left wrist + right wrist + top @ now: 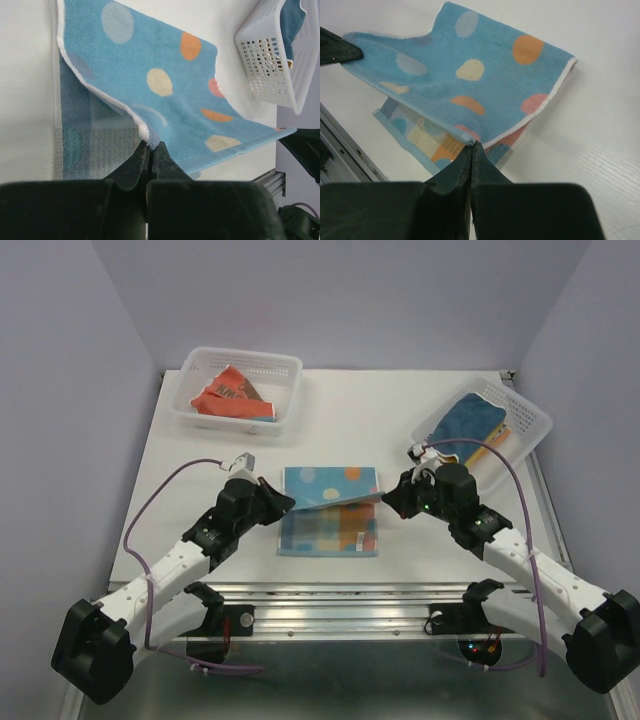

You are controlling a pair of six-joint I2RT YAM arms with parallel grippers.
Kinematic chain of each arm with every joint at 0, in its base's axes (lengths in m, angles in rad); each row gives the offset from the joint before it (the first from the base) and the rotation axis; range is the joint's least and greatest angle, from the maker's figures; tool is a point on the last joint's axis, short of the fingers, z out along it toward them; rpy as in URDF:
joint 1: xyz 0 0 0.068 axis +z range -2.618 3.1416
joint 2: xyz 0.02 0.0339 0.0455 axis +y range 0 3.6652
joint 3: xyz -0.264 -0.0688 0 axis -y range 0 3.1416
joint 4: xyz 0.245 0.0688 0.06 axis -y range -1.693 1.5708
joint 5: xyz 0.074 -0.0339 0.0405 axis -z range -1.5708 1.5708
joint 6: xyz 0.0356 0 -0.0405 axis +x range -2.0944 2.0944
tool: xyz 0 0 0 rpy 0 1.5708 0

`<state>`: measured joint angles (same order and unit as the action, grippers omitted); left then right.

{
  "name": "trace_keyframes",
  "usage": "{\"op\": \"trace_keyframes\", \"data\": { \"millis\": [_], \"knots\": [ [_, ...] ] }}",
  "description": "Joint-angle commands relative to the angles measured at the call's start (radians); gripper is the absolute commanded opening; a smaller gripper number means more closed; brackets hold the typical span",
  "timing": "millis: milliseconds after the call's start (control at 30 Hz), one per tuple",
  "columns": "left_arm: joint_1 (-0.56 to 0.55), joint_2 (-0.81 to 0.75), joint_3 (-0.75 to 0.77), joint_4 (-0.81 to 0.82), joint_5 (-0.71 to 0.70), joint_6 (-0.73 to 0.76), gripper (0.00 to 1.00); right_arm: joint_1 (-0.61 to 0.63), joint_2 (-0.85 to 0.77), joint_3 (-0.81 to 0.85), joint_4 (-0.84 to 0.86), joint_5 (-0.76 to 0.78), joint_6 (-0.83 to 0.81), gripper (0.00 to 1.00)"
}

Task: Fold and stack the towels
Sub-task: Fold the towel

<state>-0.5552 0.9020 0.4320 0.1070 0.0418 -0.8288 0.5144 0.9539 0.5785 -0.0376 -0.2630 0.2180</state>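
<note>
A light blue dotted towel (330,485) lies mid-table, its near edge lifted over a paler layer that shows in front. My left gripper (289,502) is shut on the towel's left corner (146,134). My right gripper (385,497) is shut on the right corner (468,140). The towel hangs taut between the two. A red-orange towel (225,395) lies crumpled in the left basket. A blue towel (470,420) lies in the right basket.
A white lattice basket (283,365) stands at the back left. A second basket (535,420) stands at the right; it also shows in the left wrist view (270,75). A metal rail (340,595) runs along the table's near edge.
</note>
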Motion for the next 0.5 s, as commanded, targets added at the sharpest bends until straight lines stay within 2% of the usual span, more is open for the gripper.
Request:
{"op": "trace_keyframes", "data": {
  "millis": [0, 167, 467],
  "knots": [
    [-0.006, -0.023, -0.015, -0.009, -0.013, 0.008, 0.0, 0.012, -0.043, -0.061, 0.028, -0.047, 0.064, 0.01],
    [-0.012, -0.011, -0.045, -0.02, 0.01, 0.013, 0.0, 0.015, -0.044, -0.121, 0.028, -0.038, 0.101, 0.01],
    [-0.02, -0.064, -0.107, -0.073, 0.001, -0.015, 0.0, 0.026, 0.003, -0.253, 0.149, -0.117, 0.175, 0.01]
  ]
}}
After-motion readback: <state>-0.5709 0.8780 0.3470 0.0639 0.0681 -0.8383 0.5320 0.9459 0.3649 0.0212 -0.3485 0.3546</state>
